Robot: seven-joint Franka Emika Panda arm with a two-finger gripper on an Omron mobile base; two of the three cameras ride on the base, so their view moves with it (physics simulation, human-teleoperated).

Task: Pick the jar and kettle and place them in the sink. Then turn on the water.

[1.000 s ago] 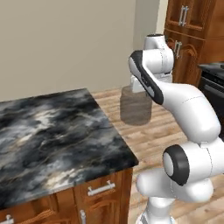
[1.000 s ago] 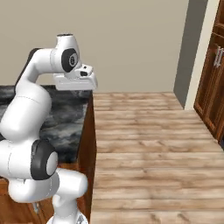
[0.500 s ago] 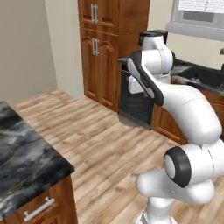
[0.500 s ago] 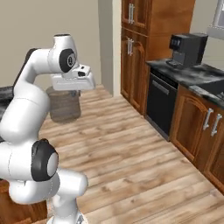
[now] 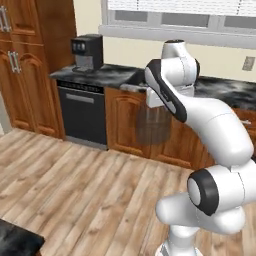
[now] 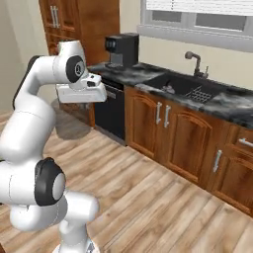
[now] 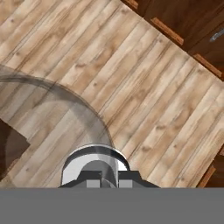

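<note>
A translucent grey jar hangs below my gripper, which is shut on its rim, high above the wooden floor. From the right base view the jar sits under the gripper, left of the counter run. In the hand view the jar's rim curves around my fingertips, and its see-through body spreads up and left. The black sink, with a wire rack and a dark faucet, lies in the counter at the far right. The kettle and the water are out of view.
A black coffee machine stands on the dark marble counter, above a black dishwasher. Wooden cabinets line the wall. Open wood floor lies between me and them. A corner of the island counter shows at the lower left.
The whole picture has swung from the marble island round to the wall with the sink, so the base has turned. The jar stays in the shut gripper.
</note>
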